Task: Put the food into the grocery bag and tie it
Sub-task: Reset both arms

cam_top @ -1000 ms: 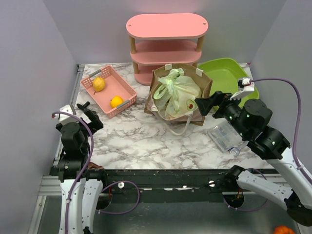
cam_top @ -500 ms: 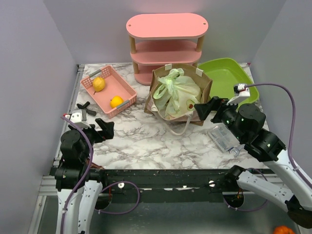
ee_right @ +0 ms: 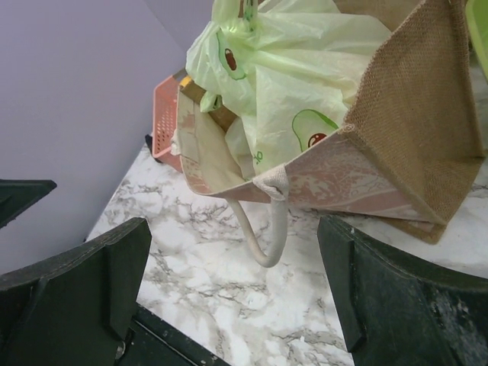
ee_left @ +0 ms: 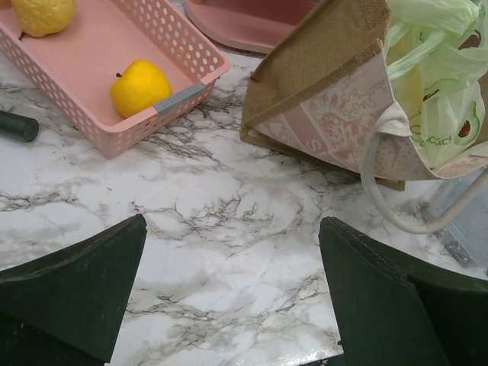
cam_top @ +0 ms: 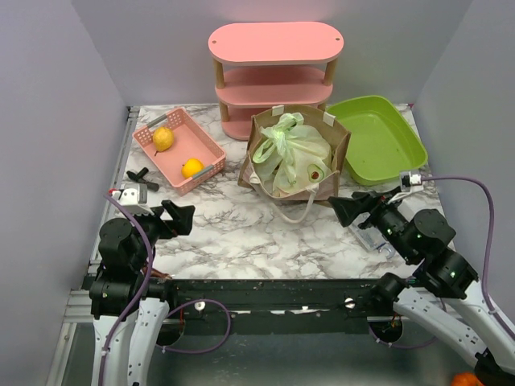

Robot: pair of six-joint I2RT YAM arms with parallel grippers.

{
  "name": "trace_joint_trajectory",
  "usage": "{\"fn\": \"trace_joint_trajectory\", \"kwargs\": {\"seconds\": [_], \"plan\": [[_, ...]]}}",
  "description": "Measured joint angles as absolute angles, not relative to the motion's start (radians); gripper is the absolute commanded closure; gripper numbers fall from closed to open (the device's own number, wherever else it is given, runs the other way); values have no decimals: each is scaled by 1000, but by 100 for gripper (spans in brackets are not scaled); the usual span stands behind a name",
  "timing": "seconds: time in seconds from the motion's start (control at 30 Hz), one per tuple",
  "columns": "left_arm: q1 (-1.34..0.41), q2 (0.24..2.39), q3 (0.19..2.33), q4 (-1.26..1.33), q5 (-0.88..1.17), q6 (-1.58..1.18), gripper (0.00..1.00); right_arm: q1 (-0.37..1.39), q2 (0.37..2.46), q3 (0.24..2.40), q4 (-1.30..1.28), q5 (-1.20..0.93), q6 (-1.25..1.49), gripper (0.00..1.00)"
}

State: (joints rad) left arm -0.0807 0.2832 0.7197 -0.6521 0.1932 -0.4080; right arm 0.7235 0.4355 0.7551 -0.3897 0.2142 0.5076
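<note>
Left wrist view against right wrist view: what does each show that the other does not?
Only the left wrist: two yellow fruits in the pink basket, a black tool, the pink shelf foot. Only the right wrist: the purple wall. Both: the grocery bag inside the brown tote, the tote's white loop handle, the marble table, part of the basket, and an open pincer, the left pincer in one, the right pincer in the other.

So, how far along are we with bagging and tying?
Mostly done, it seems: the grocery bag sits full and apparently knotted inside the brown tote. Nothing in hand; left gripper and right gripper are open, clear of it. Left out: two yellow fruits in the pink basket.
</note>
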Motion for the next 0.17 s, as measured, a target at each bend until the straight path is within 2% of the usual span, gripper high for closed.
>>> {"fn": "trace_joint_trajectory", "kwargs": {"seconds": [0.17], "plan": [[-81,283,720,-652,196,-408,1,723,429,752,-369,208,511,0]]}}
